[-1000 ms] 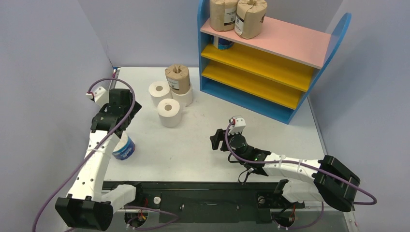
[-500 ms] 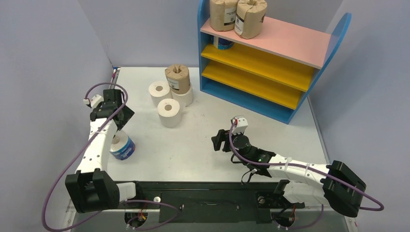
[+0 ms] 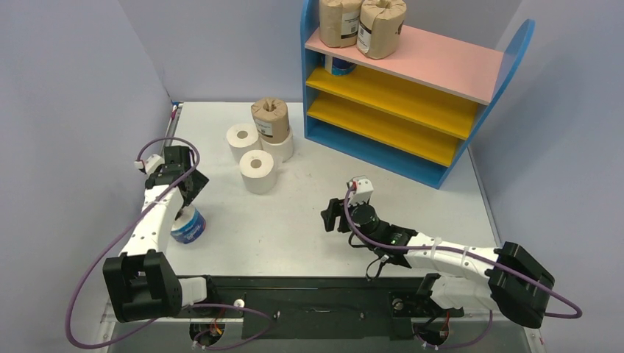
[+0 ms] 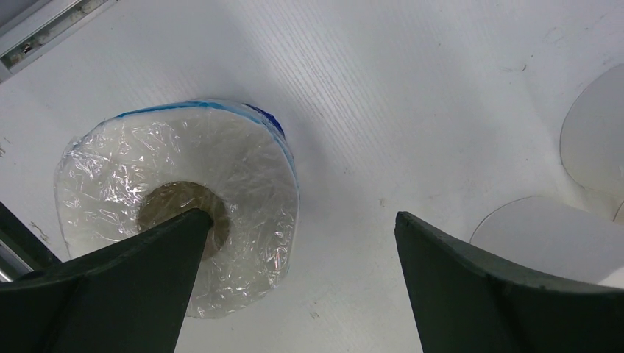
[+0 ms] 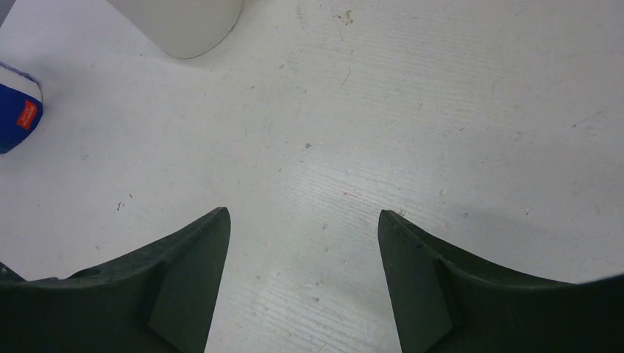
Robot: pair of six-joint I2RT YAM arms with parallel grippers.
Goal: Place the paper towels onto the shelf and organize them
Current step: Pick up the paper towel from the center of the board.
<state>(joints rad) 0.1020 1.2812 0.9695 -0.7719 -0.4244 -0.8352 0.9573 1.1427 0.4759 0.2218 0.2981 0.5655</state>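
The blue-wrapped roll stands on end on the table, hollow core up. It is the roll farthest from the shelf, diagonally across the table from it. The left gripper hangs right over it, jaws spread as wide as they go and holding nothing. It is not centred, though. One finger lies across the core, and the other sits well clear over bare table, so most of the roll lies outside the gap. My judgement is that the gripper needs a sideways shift toward the roll before it comes down, so the jaws take the round side. The left arm is much the nearer. The right gripper is partly open and empty over bare table, closer to the shelf. The table is flat, white and faintly scuffed. The other loose rolls cluster off the shelf's left end, clear of this grasp. Two brown rolls stand at the left end of the shelf's top board, another blue roll on the board beneath, and the rest of the boards look free.
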